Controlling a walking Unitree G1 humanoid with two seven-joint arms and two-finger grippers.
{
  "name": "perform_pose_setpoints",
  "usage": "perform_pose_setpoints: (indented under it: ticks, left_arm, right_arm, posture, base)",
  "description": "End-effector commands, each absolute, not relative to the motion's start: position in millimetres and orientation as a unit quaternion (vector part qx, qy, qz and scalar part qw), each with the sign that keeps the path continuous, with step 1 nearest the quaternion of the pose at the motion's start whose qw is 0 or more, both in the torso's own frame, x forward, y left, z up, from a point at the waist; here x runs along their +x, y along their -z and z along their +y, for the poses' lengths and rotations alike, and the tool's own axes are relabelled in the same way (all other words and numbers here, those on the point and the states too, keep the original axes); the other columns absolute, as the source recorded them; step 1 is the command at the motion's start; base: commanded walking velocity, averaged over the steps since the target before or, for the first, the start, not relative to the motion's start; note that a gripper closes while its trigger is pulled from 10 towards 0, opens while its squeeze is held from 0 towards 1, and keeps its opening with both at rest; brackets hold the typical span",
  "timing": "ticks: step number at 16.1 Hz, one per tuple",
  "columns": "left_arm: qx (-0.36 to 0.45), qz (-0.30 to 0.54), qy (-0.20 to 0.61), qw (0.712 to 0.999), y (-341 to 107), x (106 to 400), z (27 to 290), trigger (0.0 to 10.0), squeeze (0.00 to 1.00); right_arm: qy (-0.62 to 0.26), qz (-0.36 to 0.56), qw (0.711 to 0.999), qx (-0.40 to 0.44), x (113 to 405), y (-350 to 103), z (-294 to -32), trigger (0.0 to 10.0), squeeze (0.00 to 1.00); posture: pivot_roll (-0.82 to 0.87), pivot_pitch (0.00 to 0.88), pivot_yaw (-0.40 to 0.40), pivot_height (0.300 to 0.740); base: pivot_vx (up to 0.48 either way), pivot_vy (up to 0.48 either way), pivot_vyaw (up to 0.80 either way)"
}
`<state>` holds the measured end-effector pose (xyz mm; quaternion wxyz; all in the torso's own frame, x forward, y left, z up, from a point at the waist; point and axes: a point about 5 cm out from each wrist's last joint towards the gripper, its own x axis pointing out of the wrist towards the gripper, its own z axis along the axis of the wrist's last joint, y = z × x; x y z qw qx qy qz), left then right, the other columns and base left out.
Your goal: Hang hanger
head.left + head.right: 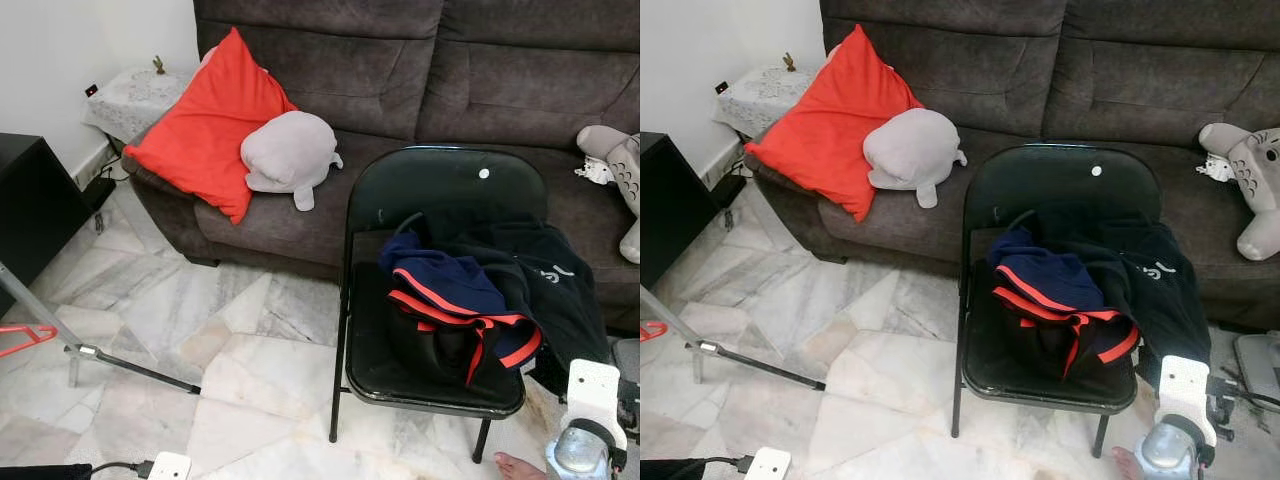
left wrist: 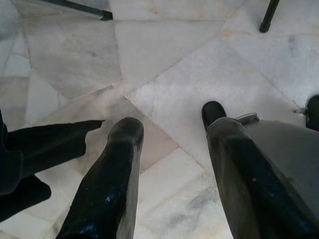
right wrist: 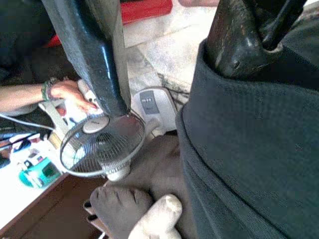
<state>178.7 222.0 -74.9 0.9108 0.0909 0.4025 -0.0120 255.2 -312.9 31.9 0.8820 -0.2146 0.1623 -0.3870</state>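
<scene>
Pale marble floor (image 1: pixel 250 370) runs up to a dark grey sofa (image 1: pixel 420 70) with a red cushion (image 1: pixel 205 125) and a grey plush toy (image 1: pixel 290 150) on its seat. Before the sofa stands a black folding chair (image 1: pixel 440 190) heaped with dark clothes (image 1: pixel 480 300) trimmed in red. At the robot's far left a red hanger (image 1: pixel 25 338) shows at the edge, beside a slanting silver pole (image 1: pixel 35 305).

The left claw (image 2: pixel 172 149) is spread wide, holding nothing, its two black fingers (image 2: pixel 112 184) pointing down over bare floor tiles. The right claw (image 3: pixel 164 55) is also parted, one finger against a fold of dark cloth (image 3: pixel 249 149); I cannot tell whether it grips the cloth. Beyond it are a small fan (image 3: pixel 102 149) and a person's hand (image 3: pixel 70 94). The right arm (image 1: pixel 590 420) hangs low by the chair's front corner, near a bare foot (image 1: pixel 520 466).
</scene>
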Motion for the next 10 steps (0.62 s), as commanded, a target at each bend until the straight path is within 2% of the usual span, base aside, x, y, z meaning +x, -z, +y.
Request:
perform_pose_setpoints:
  ticks: [1,7,10]
  left_arm:
    - [0.093,0.419,0.010,0.903,79.9,168.2,223.1,10.0,0.00]
    - [0.095,0.426,0.014,0.899,83.3,162.4,219.5,10.0,0.00]
    - [0.094,0.423,0.009,0.901,82.0,164.2,221.8,10.0,0.00]
  right_arm:
    - [0.391,0.176,0.880,-0.203,251.6,-27.5,-313.6,10.0,0.00]
    - [0.384,0.185,0.884,-0.189,251.6,-24.4,-316.6,10.0,0.00]
    - [0.376,0.161,0.895,-0.180,256.8,-29.2,-313.1,10.0,0.00]
  posture:
    - [-0.04,0.148,0.042,0.740]
    - [-0.03,0.158,0.045,0.740]
    - [-0.03,0.161,0.047,0.740]
  base:
    - [0.000,0.000,0.00]
    - [0.000,0.000,0.00]
    - [0.000,0.000,0.00]
